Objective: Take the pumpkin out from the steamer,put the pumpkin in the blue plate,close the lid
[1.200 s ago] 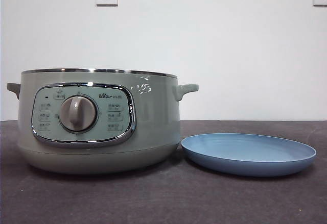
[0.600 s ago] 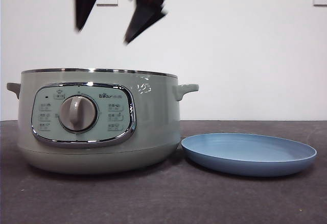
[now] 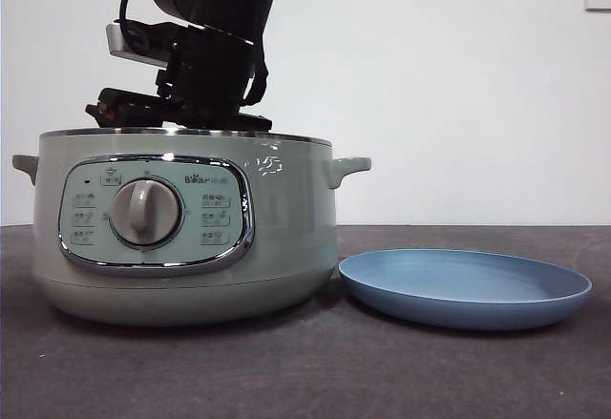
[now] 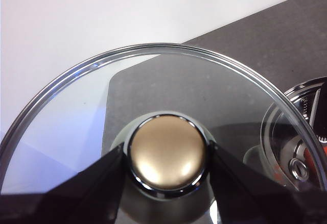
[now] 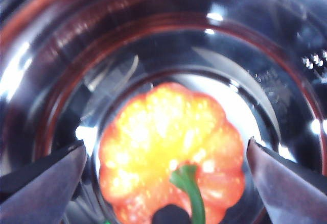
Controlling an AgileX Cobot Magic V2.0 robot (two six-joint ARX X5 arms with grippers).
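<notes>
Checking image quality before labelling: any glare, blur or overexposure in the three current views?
Right wrist view: the pumpkin is blown out yellow-white at its centre and soft, with bright glints on the pot's shiny inner wall. Left wrist view: sharp, the lid's glass shows reflections and its knob a soft sheen. Front view: evenly lit, crisp, no motion blur.

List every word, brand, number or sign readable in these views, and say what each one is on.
"Bear": brand on the control panel of the steamer, followed by small characters too small to read.
Button labels around the dial: too small to read.
White mark on the steamer's wall near its right handle: a scribble-like sign, not legible.
Lid, pumpkin, blue plate: no text.
</notes>
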